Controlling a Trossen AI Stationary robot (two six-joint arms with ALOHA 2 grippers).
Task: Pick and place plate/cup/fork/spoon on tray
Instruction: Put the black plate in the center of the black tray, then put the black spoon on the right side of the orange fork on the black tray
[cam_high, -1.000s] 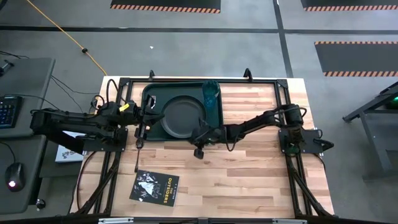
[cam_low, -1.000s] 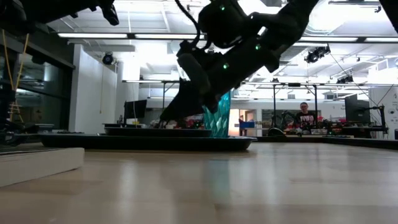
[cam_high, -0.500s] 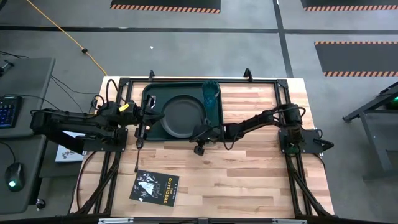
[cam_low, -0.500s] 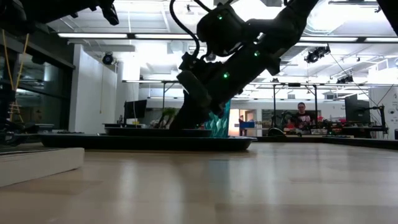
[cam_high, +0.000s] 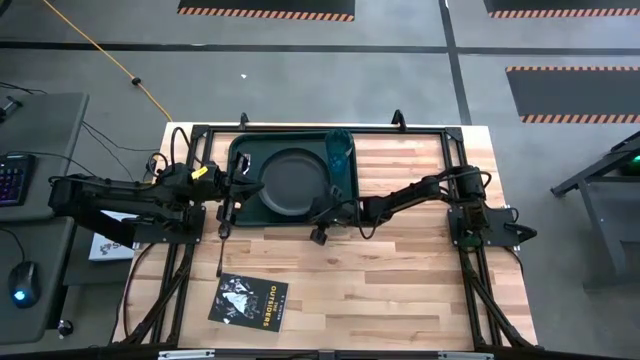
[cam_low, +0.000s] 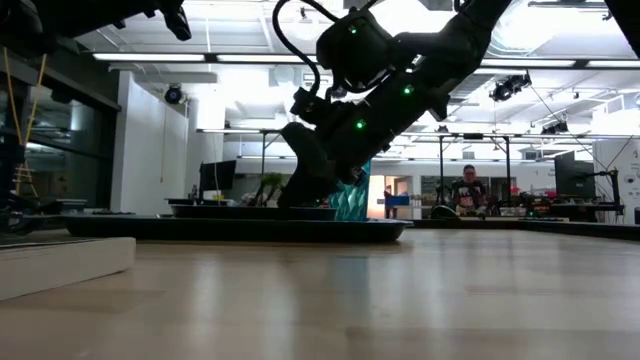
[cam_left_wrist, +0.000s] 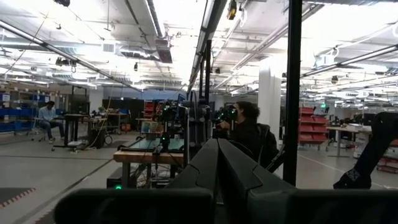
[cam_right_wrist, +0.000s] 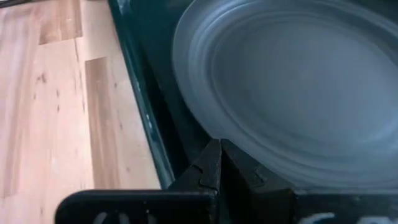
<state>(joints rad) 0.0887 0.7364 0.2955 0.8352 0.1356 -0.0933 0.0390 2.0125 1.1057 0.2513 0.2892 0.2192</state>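
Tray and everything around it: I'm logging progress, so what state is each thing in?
tray: flat on the table, holding plate and cup
plate: lying flat in the tray
cup: in the tray beside the plate
right end effector: shut, at the plate's rim
left end effector: shut, beside the tray
booklet: flat on the table

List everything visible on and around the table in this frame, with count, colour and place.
tray: one, dark green, table's far left part
plate: one, black, on the tray
cup: one, teal, at the tray's right end
booklet: one, black with white print, near left of table
table: one, light wood
people: several, in the room around
left gripper: shut, at the tray's left edge
right gripper: shut, at the tray's near edge by the plate
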